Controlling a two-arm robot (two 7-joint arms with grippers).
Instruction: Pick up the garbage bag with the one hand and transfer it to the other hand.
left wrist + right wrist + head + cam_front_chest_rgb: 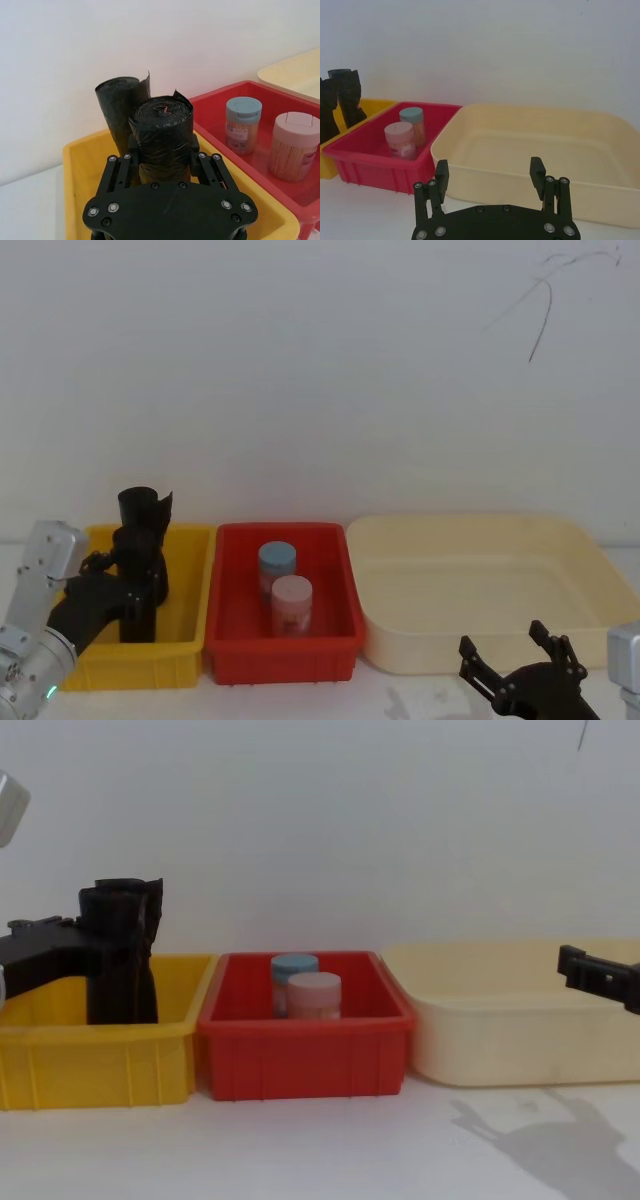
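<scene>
Two black rolls stand upright in the yellow bin (pixel 185 640). The nearer one is the garbage bag (pixel 162 125), a tight crinkly roll. My left gripper (pixel 163 147), on the green-ringed arm, is shut on it, one finger pressed to each side of the roll. The head view shows that left gripper (pixel 135 565) around the garbage bag (pixel 137 615) inside the bin. The second roll (pixel 120 102) stands just behind, untouched. My right gripper (pixel 520 660) hangs open and holds nothing, low in front of the cream tub (pixel 480 640).
A red bin (pixel 230 640) between the yellow bin and the cream tub holds a blue-lidded jar (pixel 277 560) and a pink-lidded jar (pixel 291 602). A white wall rises close behind all the containers. White tabletop lies in front.
</scene>
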